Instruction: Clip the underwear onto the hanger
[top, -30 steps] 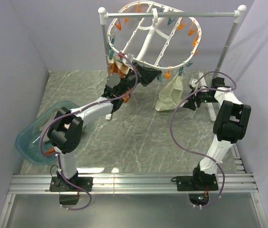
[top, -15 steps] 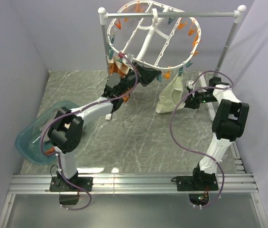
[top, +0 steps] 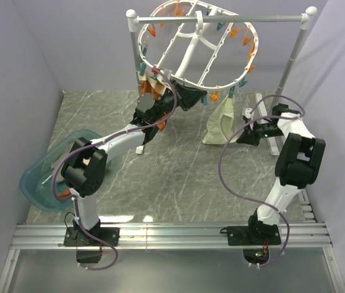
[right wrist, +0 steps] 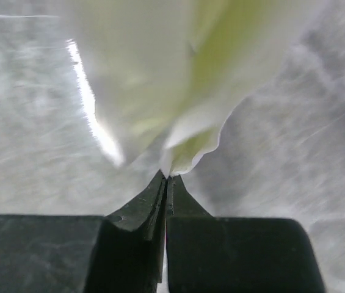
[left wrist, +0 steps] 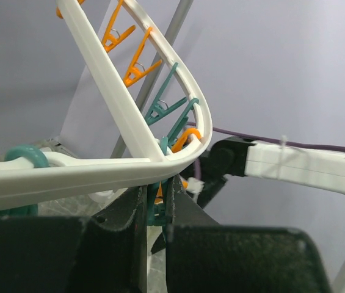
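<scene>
Two clenched: left gripper (left wrist: 156, 194) on teal clip (left wrist: 154, 215) under hanger (left wrist: 116, 108) — right gripper (right wrist: 165, 178) (tips together) at underwear (right wrist: 154, 73) hem.

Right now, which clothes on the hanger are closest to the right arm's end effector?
The pale cream-yellow underwear, hanging under the right side of the hanger beside the right end effector. The orange-brown garment hangs at its left side, farther off.
</scene>
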Controlling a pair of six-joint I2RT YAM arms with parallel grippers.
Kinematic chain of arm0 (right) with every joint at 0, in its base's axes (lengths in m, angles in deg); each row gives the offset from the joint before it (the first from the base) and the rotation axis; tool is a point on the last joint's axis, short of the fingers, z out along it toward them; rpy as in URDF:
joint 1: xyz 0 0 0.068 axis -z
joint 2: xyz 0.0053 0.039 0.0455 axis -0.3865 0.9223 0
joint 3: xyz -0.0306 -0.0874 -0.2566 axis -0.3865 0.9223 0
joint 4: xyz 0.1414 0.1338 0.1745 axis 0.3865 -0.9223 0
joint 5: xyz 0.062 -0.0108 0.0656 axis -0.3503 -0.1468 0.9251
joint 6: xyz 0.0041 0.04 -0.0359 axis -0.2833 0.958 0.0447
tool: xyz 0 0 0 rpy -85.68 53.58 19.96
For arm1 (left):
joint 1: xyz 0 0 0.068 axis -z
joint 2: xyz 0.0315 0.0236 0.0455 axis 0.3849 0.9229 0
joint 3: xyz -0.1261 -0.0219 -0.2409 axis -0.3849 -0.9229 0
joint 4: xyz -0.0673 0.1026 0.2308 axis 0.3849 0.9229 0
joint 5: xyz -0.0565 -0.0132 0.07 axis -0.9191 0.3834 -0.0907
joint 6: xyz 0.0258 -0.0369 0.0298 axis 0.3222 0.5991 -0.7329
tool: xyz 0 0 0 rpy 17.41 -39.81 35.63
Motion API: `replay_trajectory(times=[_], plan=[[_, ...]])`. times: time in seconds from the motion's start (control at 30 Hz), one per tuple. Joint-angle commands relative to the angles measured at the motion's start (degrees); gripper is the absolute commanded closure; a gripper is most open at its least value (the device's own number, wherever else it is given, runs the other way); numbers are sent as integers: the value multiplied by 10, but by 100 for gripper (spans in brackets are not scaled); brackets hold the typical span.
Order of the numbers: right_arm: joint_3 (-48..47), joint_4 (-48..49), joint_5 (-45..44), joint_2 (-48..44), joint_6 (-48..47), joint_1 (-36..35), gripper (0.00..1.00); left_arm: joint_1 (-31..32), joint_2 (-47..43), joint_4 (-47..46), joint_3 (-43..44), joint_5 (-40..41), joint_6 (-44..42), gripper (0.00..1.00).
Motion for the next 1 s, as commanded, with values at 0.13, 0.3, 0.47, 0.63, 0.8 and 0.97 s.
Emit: replay_trajectory(times=[0.13,0.3,0.47,0.63,0.8,0.97], plan=[[32,-158,37,-143,-25,53,100,-16,-17,16,16,19,-19,100],[34,-224,78,-220,-10,40,100,-17,-20,33,16,19,-28,100],[64,-222,126,-284,49,0,100,-17,-21,52,21,18,-36,100],[149,-7,140,-364,250,-68,100,-18,-22,50,18,5,-27,100],[259,384,89,-421,566,-143,100,-18,-25,55,15,-11,-24,100],[302,546,5,-431,724,-166,100,-18,-23,67,12,-21,-33,100]])
